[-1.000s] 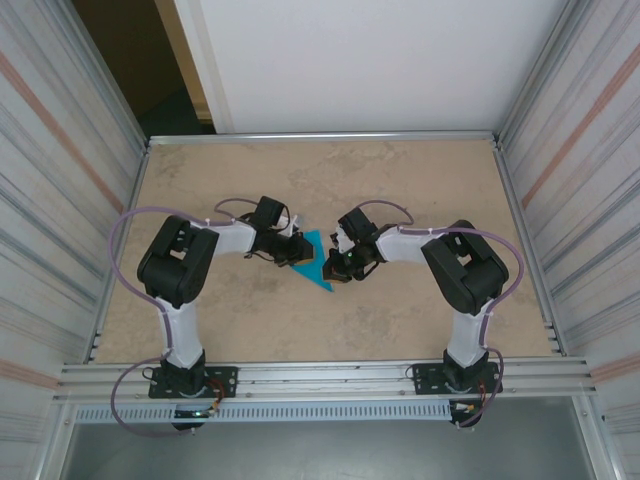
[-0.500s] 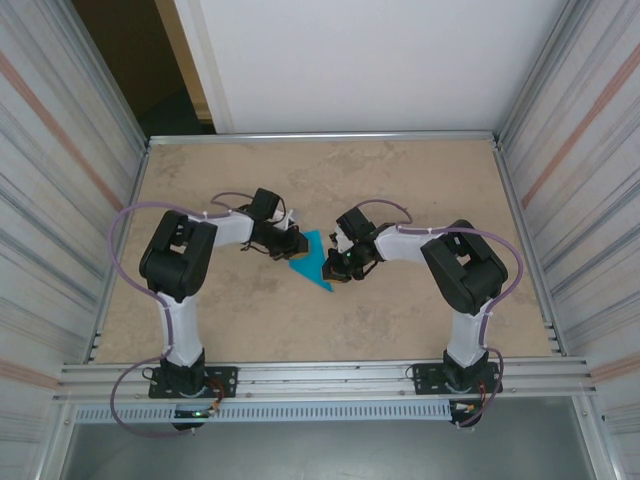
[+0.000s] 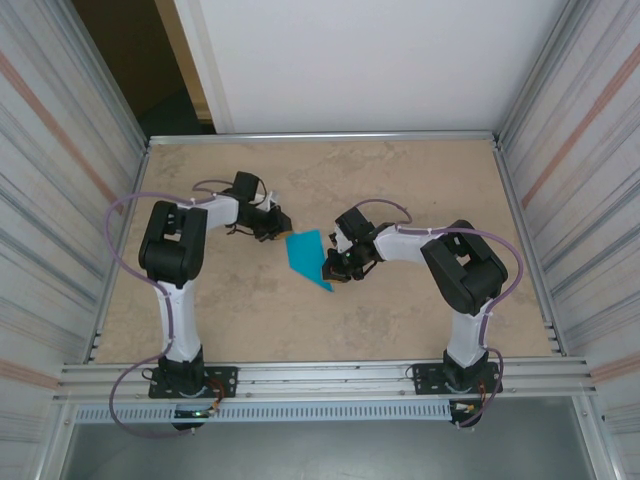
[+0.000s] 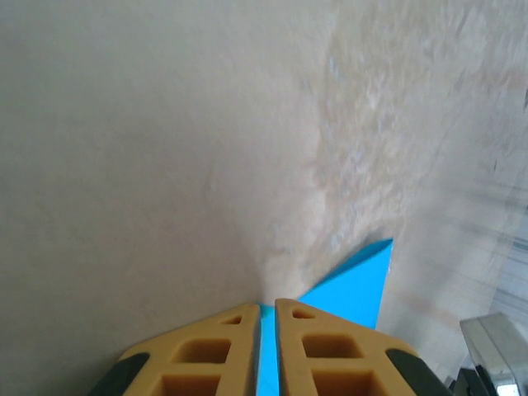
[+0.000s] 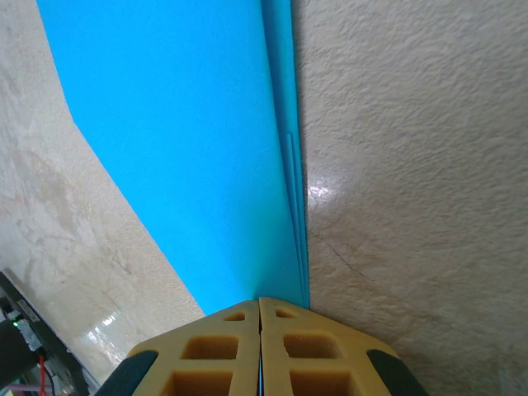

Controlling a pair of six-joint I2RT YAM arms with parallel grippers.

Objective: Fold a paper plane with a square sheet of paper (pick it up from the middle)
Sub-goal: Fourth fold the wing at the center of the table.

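Observation:
The teal-blue sheet of paper (image 3: 306, 257) lies mid-table, folded into a layered shape with its point toward the near right. My left gripper (image 3: 283, 228) is at the paper's upper left corner. In the left wrist view its yellow fingers (image 4: 216, 351) are slightly apart, with blue paper showing through the gap, and a blue triangle of paper (image 4: 355, 287) stands out to the right. My right gripper (image 3: 331, 268) is at the paper's right edge. In the right wrist view it (image 5: 259, 304) is shut on the layered fold, with the blue sheet (image 5: 181, 140) spreading away from it.
The beige tabletop (image 3: 400, 190) is framed by metal rails (image 3: 320, 136), with corrugated walls left and right. Both arm bases (image 3: 185, 375) sit at the near edge. A dark doorway (image 3: 140, 60) opens at the back left.
My left gripper has moved left and away from the right one, uncovering more of the blue paper, which has stayed in place. The right gripper has stayed put.

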